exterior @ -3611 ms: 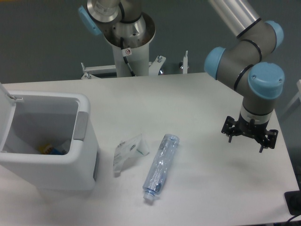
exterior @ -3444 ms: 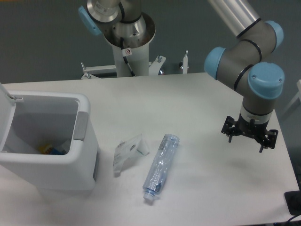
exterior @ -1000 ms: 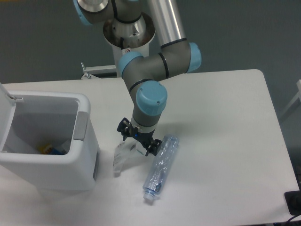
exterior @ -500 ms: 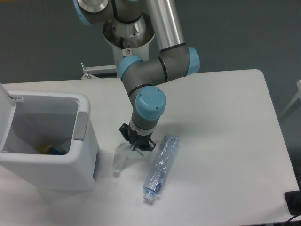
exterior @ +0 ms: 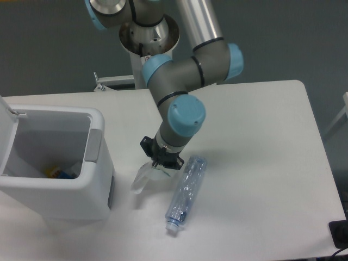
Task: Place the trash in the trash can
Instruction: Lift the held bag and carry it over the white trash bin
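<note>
The clear plastic wrapper [exterior: 142, 176] hangs by its upper end from my gripper [exterior: 161, 163], which is shut on it left of the table's middle. Its lower end reaches down to the tabletop, touching or nearly so. The crushed bluish bottle [exterior: 186, 187] lies just right of the gripper, white cap toward the front edge, apart from the fingers. The white trash can [exterior: 81, 198] stands at the left with its lid up and its mouth open, a short way left of the wrapper.
Something yellow and blue [exterior: 60, 173] lies at the bottom of the trash can. The arm's base column [exterior: 147, 54] rises behind the table at the back. A dark object [exterior: 340, 234] sits at the front right corner.
The arm swung from the right side of the table over to the wrapper, came down and shut on it. In the last half second it shifted slightly right, drawing the wrapper's top end up.
</note>
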Controlling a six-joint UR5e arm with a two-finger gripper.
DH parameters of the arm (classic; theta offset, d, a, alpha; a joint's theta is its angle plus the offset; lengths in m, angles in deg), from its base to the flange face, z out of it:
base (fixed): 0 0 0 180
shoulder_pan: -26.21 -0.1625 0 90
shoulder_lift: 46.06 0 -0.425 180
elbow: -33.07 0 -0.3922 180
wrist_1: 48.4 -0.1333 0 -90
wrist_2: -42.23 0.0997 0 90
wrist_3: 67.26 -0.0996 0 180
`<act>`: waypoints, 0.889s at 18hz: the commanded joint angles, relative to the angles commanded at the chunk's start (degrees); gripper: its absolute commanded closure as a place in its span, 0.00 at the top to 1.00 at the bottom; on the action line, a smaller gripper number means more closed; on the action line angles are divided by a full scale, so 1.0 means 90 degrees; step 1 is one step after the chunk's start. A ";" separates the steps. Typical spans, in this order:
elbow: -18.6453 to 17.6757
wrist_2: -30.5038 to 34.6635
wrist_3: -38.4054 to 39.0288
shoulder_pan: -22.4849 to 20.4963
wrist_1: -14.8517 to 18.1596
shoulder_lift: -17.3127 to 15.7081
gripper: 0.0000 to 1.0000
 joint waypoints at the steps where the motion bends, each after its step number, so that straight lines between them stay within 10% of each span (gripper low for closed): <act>1: 0.0196 -0.0148 0.0000 -0.0039 0.0246 0.0000 0.00; 5: 0.0978 -0.0802 0.0155 -0.0108 0.1019 -0.0059 0.00; 16: 0.1390 -0.2629 0.0908 -0.0216 0.0942 -0.1123 0.00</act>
